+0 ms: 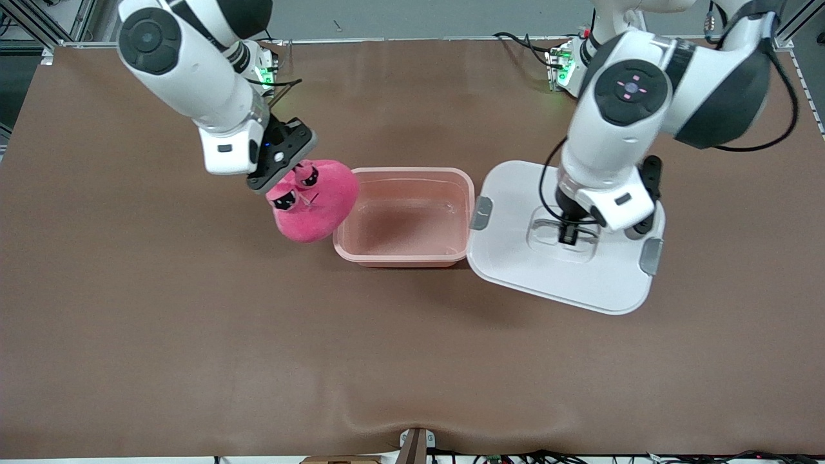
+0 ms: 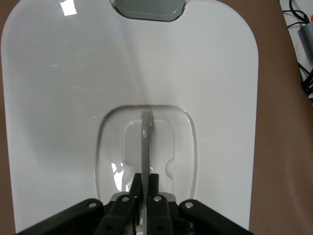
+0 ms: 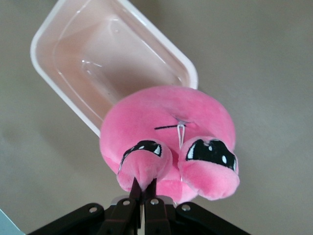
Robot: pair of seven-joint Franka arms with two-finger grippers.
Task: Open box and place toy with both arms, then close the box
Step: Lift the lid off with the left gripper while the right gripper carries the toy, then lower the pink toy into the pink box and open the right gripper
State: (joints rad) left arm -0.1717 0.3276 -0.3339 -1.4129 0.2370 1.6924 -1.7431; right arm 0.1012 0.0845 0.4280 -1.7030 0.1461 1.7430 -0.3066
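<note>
1. The right gripper pinches the toy by one ear, hanging just beside the open box, toward the right arm's end, seemingly overlapping its rim.
2. The left gripper is closed on the handle of the lid, held up above the table.

A brown desk fills the view; black cables trail along its edge by the arm bases.

Both white robot arms cut off at the front view's top edge, round hot-pink plush toy hiding one end of the translucent pink plastic tub's rim, right gripper's fingertips buried in a plush ear, white lid cropped by the left wrist view's edges, grey clip cut off there, lid's handle partly covered by the left arm in the front view.
</note>
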